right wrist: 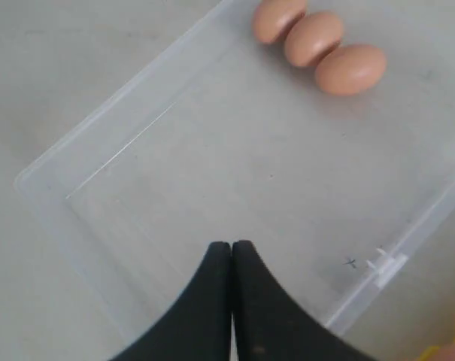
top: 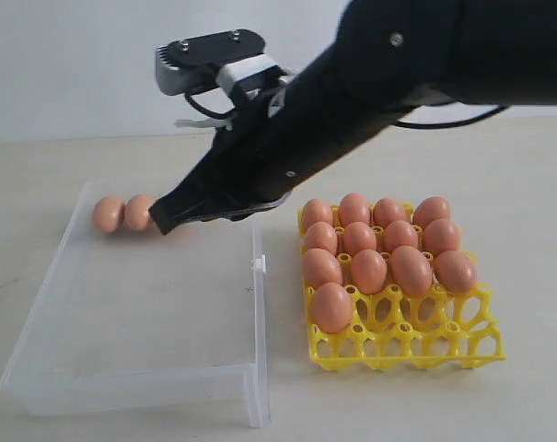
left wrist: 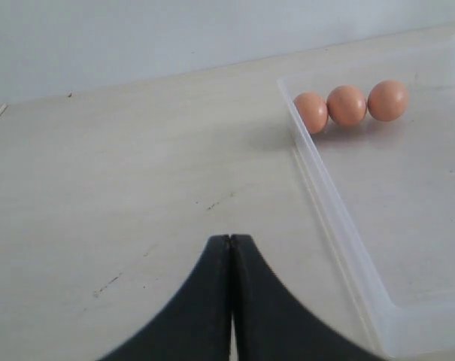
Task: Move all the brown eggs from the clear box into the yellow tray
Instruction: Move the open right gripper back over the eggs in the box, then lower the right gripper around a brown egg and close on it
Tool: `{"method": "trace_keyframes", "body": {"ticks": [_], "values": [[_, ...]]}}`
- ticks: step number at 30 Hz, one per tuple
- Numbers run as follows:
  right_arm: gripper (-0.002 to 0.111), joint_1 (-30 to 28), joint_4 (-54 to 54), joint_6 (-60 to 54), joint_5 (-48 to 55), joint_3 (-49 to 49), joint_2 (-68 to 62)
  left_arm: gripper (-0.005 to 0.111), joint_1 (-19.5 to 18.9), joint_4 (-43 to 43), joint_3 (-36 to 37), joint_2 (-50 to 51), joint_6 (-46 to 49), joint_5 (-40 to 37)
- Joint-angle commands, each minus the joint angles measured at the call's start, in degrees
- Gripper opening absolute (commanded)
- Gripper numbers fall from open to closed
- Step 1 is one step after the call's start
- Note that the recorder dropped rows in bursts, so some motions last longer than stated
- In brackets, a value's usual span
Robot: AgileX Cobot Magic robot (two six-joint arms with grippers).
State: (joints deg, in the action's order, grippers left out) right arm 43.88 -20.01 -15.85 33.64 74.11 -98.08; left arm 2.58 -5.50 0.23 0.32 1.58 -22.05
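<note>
Right arm [top: 352, 101] hides one brown egg [left wrist: 387, 100] from exterior view.

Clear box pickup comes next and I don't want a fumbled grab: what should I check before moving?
1. Eggs left in the clear box: three brown eggs lie in a row by one wall. Ok.
2. Grasp readiness: the right gripper is shut and empty, above the box floor. Not ok; open first.
3. Finger room around each egg: the three appear to touch each other. Not ok.
4. Free cells in the yellow tray: three empty in the front row. Ok.
5. Other arm clear: the left gripper is shut, over the table outside the box. Ok.
</note>
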Motion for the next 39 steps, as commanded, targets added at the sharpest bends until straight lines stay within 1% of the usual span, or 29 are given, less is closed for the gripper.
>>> {"method": "trace_keyframes", "body": {"ticks": [1,3,6,11,14,22,28,34,39], "values": [[0.002,0.13,0.75,0.81,10.5,11.39,-7.54,0.0,0.28,0.06,-0.23,-0.32,-0.26,0.35],[0.008,0.13,0.64,2.69,12.95,16.18,-10.82,0.0,0.28,0.06,-0.23,-0.32,-0.26,0.35],[0.021,0.13,1.0,5.55,16.29,23.56,-15.91,0.0,0.28,0.06,-0.23,-0.32,-0.26,0.35],[0.044,0.13,3.12,11.13,14.4,30.39,-20.63,0.0,0.28,0.06,-0.23,-0.32,-0.26,0.35],[0.051,0.13,4.57,14.88,14.0,33.09,-23.1,0.0,0.28,0.06,-0.23,-0.32,-0.26,0.35],[0.052,0.01,6.04,21.82,14.22,39.84,-29.62,0.0,0.28,0.06,-0.23,-0.32,-0.26,0.35],[0.052,-0.58,8.86,28.34,14.11,46.8,-34.87,0.0,0.28,0.06,-0.23,-0.32,-0.26,0.35],[0.052,-1.65,9.18,30.52,14.22,54.16,-41.25,0.0,0.28,0.06,-0.23,-0.32,-0.26,0.35],[0.052,-2.97,9.08,31.55,14.22,57.85,-45.95,0.0,0.28,0.06,-0.23,-0.32,-0.26,0.35]]}}
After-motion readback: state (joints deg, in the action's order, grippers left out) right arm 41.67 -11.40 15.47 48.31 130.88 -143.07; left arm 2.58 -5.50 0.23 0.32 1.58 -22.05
